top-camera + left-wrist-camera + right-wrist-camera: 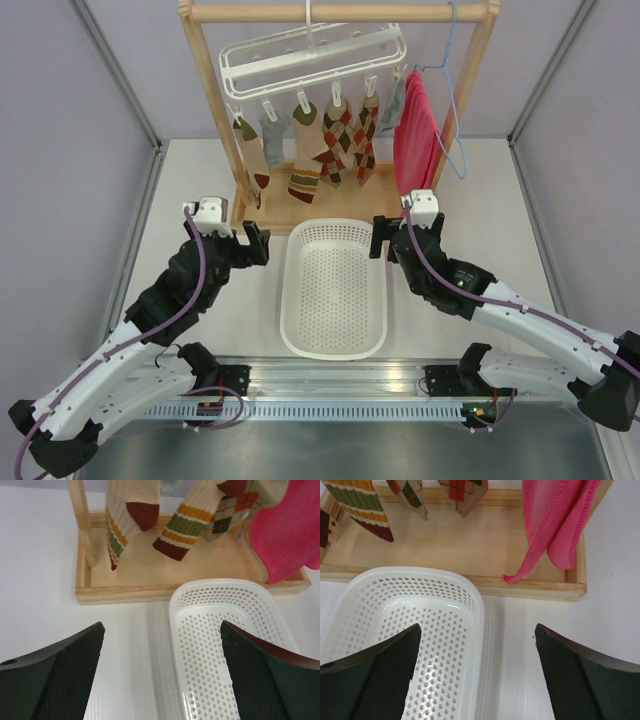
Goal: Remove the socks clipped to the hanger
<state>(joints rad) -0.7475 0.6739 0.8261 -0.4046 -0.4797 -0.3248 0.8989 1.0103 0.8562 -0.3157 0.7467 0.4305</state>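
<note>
Ribbed striped and argyle knit socks dangle from the clips of the white plastic hanger, ahead of and above both grippers. The left gripper and right gripper gape wide and hold nothing, with a perforated white plastic basket between them. The wrist views crop the sock tops. The table is smooth and white, the walls pale.

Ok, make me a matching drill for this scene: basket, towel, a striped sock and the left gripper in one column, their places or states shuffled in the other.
1 basket
2 towel
3 striped sock
4 left gripper

A clipped under the white hanger
B open, holding nothing
C hangs by the right post of the wooden rack
D lies on the table

Pairs: 1-D, 2-C, 3-A, 4-B
</note>
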